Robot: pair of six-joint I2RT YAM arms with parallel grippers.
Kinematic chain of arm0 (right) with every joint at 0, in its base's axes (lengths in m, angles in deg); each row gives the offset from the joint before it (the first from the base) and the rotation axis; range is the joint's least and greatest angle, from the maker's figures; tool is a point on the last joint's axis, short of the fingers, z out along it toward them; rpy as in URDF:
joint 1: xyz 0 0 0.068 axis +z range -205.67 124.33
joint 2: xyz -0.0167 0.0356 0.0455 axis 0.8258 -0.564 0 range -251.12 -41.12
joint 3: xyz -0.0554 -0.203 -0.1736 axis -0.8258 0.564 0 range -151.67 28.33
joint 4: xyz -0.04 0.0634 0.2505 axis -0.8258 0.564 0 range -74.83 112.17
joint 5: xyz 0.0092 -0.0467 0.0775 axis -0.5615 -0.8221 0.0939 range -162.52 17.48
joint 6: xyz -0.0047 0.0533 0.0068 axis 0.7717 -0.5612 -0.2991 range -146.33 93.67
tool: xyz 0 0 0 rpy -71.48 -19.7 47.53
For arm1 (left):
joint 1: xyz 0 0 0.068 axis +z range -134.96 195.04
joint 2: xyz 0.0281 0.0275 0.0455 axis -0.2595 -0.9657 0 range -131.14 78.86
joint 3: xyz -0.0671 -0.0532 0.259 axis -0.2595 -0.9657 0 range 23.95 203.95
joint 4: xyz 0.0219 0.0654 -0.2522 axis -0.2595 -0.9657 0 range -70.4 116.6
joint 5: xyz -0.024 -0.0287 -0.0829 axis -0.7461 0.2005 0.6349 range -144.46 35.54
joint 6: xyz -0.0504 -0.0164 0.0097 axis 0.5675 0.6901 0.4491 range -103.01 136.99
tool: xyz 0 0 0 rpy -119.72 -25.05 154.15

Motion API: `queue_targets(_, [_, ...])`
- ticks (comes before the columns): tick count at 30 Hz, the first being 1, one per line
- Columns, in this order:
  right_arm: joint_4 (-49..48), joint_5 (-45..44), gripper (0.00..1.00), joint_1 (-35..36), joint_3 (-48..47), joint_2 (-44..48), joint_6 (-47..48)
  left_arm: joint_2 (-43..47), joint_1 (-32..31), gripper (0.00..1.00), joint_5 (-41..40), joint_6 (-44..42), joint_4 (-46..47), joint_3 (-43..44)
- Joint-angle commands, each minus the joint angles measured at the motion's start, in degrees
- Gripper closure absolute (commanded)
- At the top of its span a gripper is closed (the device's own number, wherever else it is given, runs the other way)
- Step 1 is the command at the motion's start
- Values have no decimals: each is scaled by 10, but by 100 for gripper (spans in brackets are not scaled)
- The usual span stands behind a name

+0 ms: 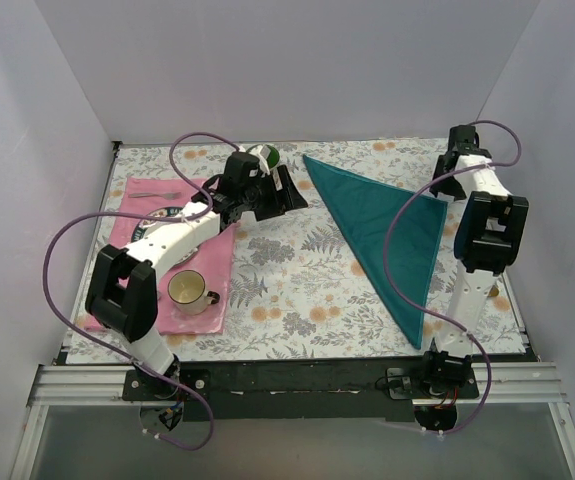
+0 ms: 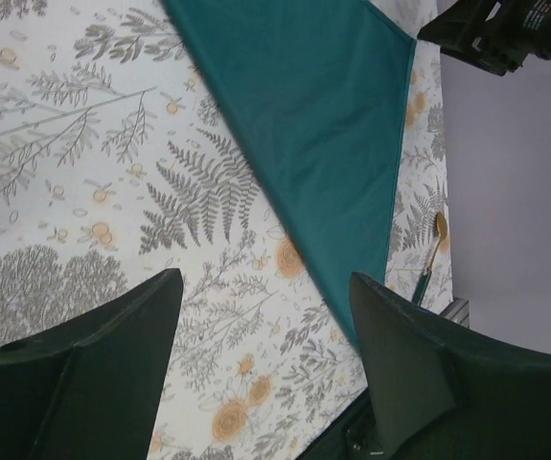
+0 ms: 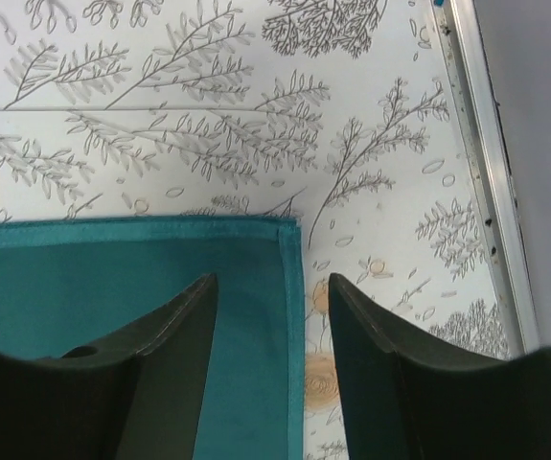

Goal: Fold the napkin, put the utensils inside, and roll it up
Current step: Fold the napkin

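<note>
Right, the napkin (image 1: 382, 225) lies folded as a triangle on the table (image 1: 287, 270). Both jaws are spread and empty, the right pair straddling its corner hem, the left hovering beside its long edge. I'd pinch low there, catching both layers squarely.

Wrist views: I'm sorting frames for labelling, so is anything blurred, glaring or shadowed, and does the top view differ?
Left wrist: the left claw looks dark and slightly soft; napkin and tablecloth print are sharp. Right wrist: likewise, right claw dark, napkin hem crisp, no glare. Top external: even, soft light, only faint shadows, all in focus.
</note>
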Motion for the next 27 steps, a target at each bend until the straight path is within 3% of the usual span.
queue_targets(1, [38, -88, 41, 63, 47, 77, -27, -45, -19, 35, 19, 19, 88, 37])
queue_targets(3, [30, -124, 41, 98, 102, 115, -46, -78, -43, 44, 4, 8, 94, 82])
queue_targets(5, [1, -104, 41, 114, 153, 171, -58, -131, -61, 48, -18, -12, 87, 141])
queue_targets(9, [-101, 94, 46, 147, 299, 281, -79, -237, -90, 60, -79, -52, 81, 249])
queue_targets(10, [-126, 120, 52, 155, 349, 299, -84, -263, -90, 64, -83, -57, 75, 271])
queue_targets(13, [-150, 194, 56, 193, 401, 336, -90, -351, -90, 72, -105, -77, 66, 363])
queue_targets(16, [-138, 213, 64, 217, 432, 346, -77, -416, -92, 77, -116, -113, 64, 440])
queue_targets(19, [-154, 231, 70, 224, 466, 371, -74, -461, -92, 81, -146, -151, 64, 479])
queue_targets(22, [-151, 238, 74, 233, 488, 383, -68, -488, -91, 96, -193, -192, 64, 494])
queue_targets(27, [-136, 223, 77, 247, 508, 379, -62, -511, -83, 96, -219, -239, 81, 494])
